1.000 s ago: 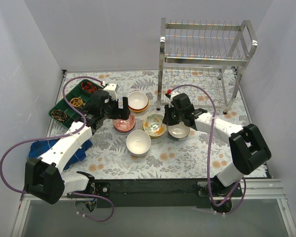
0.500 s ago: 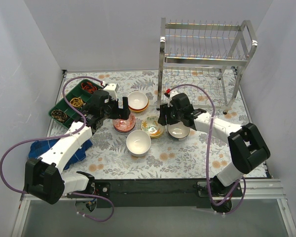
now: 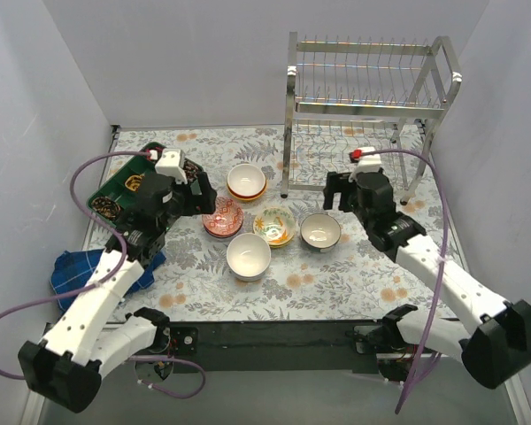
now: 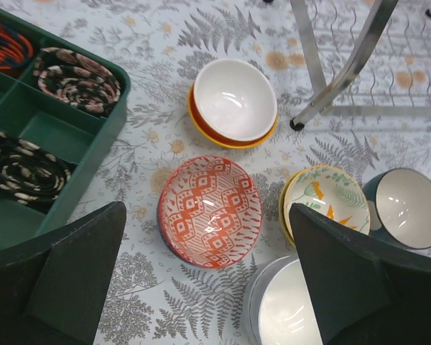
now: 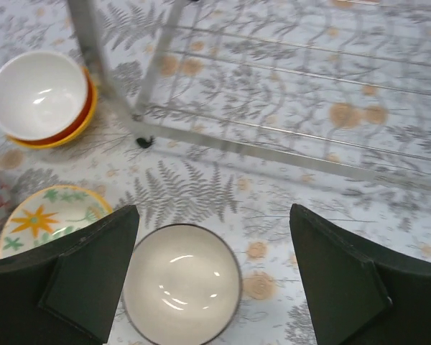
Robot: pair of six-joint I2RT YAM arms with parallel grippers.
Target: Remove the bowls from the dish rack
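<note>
Left arm (image 3: 102, 288) and right arm (image 3: 441, 273): white link shells, black joint housings, purple cable (image 3: 445, 221) looping beside each, white wrist block (image 3: 170, 162), black wedge-shaped fingers (image 4: 79, 280).

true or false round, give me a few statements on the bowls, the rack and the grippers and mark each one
1. The teal bowl stands on the table, outside the dish rack. True.
2. The right gripper is shut on that bowl. False: it is open and holds nothing.
3. The red-patterned bowl lies in the green tray. False: it rests on the table beside the tray.
4. The left gripper is open. True.
5. The white-lined bowl by the rack's leg sits stacked in another bowl. True.
</note>
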